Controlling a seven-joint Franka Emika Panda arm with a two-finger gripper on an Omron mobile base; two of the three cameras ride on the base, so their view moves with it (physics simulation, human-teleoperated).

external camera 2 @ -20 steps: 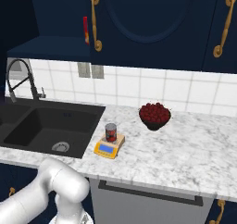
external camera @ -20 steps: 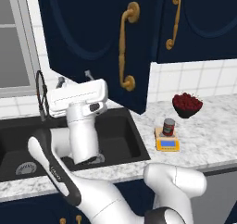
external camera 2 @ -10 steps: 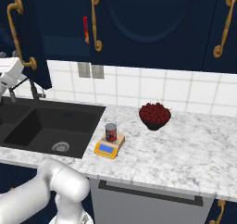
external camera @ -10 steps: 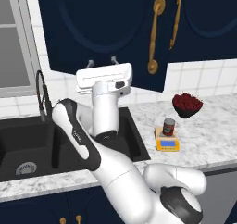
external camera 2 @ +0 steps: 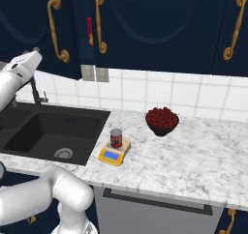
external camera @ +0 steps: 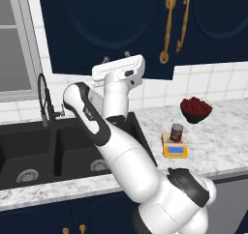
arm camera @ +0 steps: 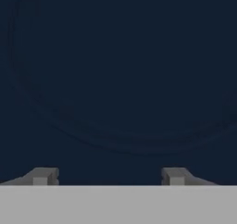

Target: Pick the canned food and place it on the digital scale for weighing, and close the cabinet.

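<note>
The canned food (external camera: 177, 132) already stands upright on the digital scale (external camera: 175, 148), on the marble tabletop (external camera 2: 203, 160) just in front of the dark bowl of red fruit (external camera 2: 162, 120), so what remains is the cabinet (external camera: 106, 30). Its door hangs out from the wall over the sink (external camera: 43, 151), and the hand (external camera: 116, 59) is raised against the door's lower edge, its two fingertips (arm camera: 44, 176) set apart with nothing between them, flat up to the navy panel. To do this well, I'd say it should keep the fingers as they are and push squarely on the panel, out near the free edge by the brass handle (external camera: 166, 27), following the door's arc round until it sits flush with its neighbour.
</note>
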